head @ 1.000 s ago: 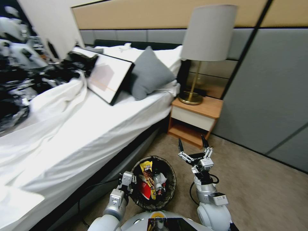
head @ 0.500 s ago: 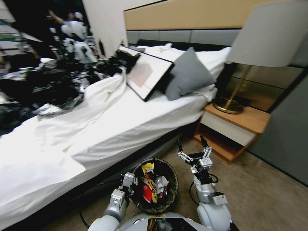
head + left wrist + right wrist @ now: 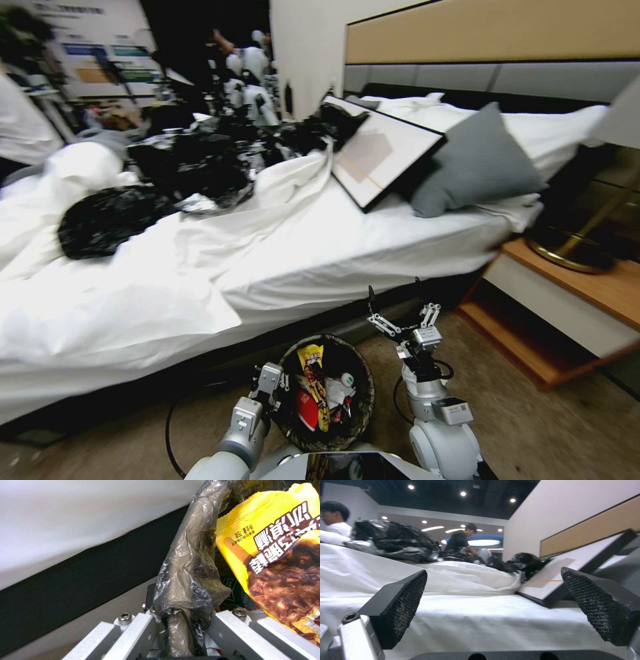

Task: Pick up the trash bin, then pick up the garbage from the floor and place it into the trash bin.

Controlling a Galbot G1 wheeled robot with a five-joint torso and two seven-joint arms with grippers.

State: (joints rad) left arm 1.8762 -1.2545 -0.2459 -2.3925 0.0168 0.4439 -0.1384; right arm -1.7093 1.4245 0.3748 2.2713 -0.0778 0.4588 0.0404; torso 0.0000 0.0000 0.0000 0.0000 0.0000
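Looking across the room, I have the bed [image 3: 280,267] spanning the view, its white sheet hanging over the near edge, a framed picture [image 3: 383,160] and grey pillow [image 3: 477,163] toward the headboard, and the nightstand [image 3: 573,300] at the bed's head corner. Below, above the floor [image 3: 533,413] beside the bed's near edge, the trash bin [image 3: 360,373] hangs from my left gripper [image 3: 270,383], which is clamped on the bag-covered rim. Garbage [image 3: 313,383] already sits inside, a yellow wrapper [image 3: 276,545] uppermost. My right gripper [image 3: 397,303] is raised with jaws apart, holding nothing. I judge the bin pickup done; the next move calls for finding remaining litter on the carpet.
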